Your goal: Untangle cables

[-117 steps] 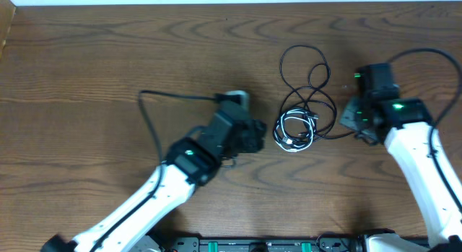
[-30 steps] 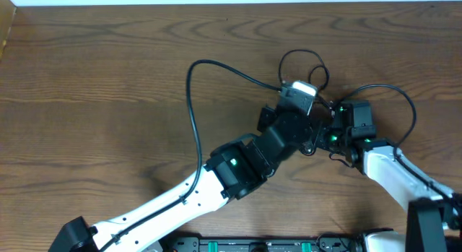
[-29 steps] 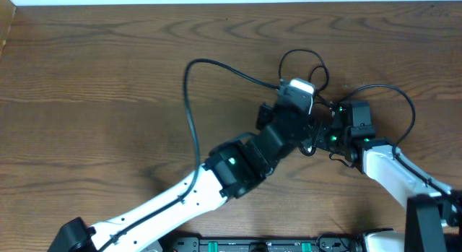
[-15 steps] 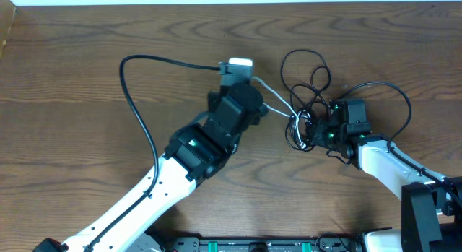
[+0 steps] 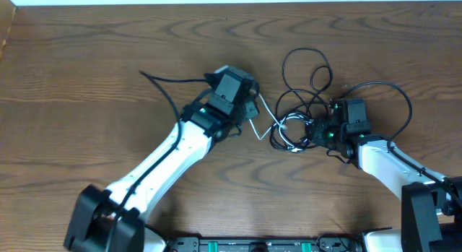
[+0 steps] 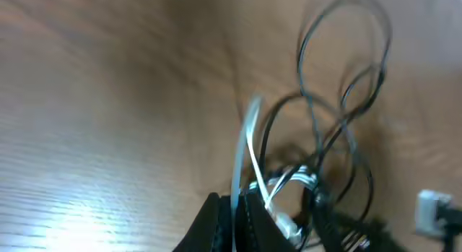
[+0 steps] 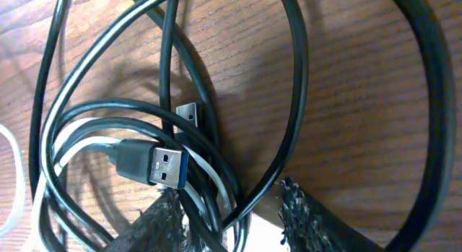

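1. Wooden table seen from above, both arms reaching in from the near edge.
2. Cables: heaped in one knot right of the table's centre, roughly midway between the near and far edges. Black strands and white ones threaded through each other.
3. One wide black loop spilling out of the knot toward the far edge, flat on the wood.
4. Left gripper: just left of the knot, near the table's centre. Fingers pressed together on the white cable.
5. From that pinch, white cable drawn out in a bent line back into the knot, far end lost among black strands. Left wrist view blurred, with only the white strand rising from the fingers and black loops beyond.
6. Right gripper: at the knot's right side, toward the table's right edge. Fingers spread, mesh-textured pads straddling several black strands and a white one, with open space left beside the right-hand pad.
7. Black USB plug lying inside the coils, metal end pointing right in the wrist view. Second, bare metal plug end just above it, touching a black strand.
8. Thick black arm wire arching behind the right gripper, toward the right edge.
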